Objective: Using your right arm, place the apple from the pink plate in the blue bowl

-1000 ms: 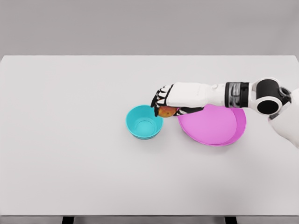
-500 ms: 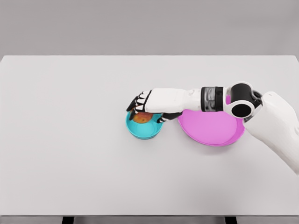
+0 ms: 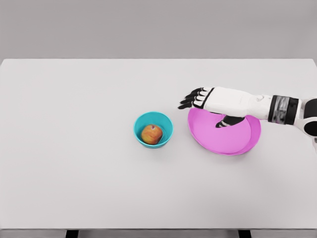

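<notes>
Item one, apple (image 3: 152,134): red-orange, sitting inside the blue bowl (image 3: 167,126), resting on the bowl's floor, apart from any finger. Item two, blue bowl: upright on the white table (image 3: 74,148), just left of the pink plate (image 3: 237,141), not touching it as far as the head view shows. Item three, pink plate: bare, nothing lying on it; the thumb's dark tip hangs over its upper left part. Item four, right hand (image 3: 208,101): fingers spread and relaxed, holding nothing, palm down, hovering above the plate's left rim with the dark fingertips (image 3: 188,101) reaching out toward the bowl. Left arm: not visible. Status, judged from how things lie: the transfer looks complete, and the step in hand is the retreat of the arm. To do it well, the hand should be kept lifted over the plate rather than dragged across it, drawn back toward the robot's right side along a path away from the bowl, fingers left loose so nothing catches the rim and tips the fruit out
</notes>
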Available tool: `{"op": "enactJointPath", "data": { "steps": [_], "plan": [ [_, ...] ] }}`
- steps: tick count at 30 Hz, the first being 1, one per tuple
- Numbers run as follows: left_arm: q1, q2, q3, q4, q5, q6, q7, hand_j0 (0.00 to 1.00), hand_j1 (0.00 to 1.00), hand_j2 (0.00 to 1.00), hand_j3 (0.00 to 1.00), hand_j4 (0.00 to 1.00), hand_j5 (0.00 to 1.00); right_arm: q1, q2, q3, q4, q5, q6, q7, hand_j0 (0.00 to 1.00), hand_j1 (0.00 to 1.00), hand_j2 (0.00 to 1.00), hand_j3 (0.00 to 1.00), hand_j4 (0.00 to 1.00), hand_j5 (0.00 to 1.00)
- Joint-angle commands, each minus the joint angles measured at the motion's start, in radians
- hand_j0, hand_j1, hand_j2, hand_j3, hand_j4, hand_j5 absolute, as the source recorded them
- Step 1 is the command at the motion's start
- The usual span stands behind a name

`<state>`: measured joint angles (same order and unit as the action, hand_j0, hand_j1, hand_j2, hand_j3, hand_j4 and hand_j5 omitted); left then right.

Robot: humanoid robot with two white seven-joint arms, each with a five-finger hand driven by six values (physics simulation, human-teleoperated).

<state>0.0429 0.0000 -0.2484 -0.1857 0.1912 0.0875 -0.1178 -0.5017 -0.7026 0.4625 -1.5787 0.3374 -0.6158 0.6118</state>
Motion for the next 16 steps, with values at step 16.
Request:
{"op": "enactJointPath", "data": {
  "steps": [16],
  "plan": [
    [0.0, 0.0, -0.005, 0.0, -0.001, -0.003, 0.0, 1.0, 1.0, 1.0, 1.0, 1.0, 1.0, 0.169, 0.058, -0.421, 0.154, -0.025, 0.005, -0.001, 1.0, 1.0, 1.0, 1.0, 1.0, 1.0]
  ]
}}
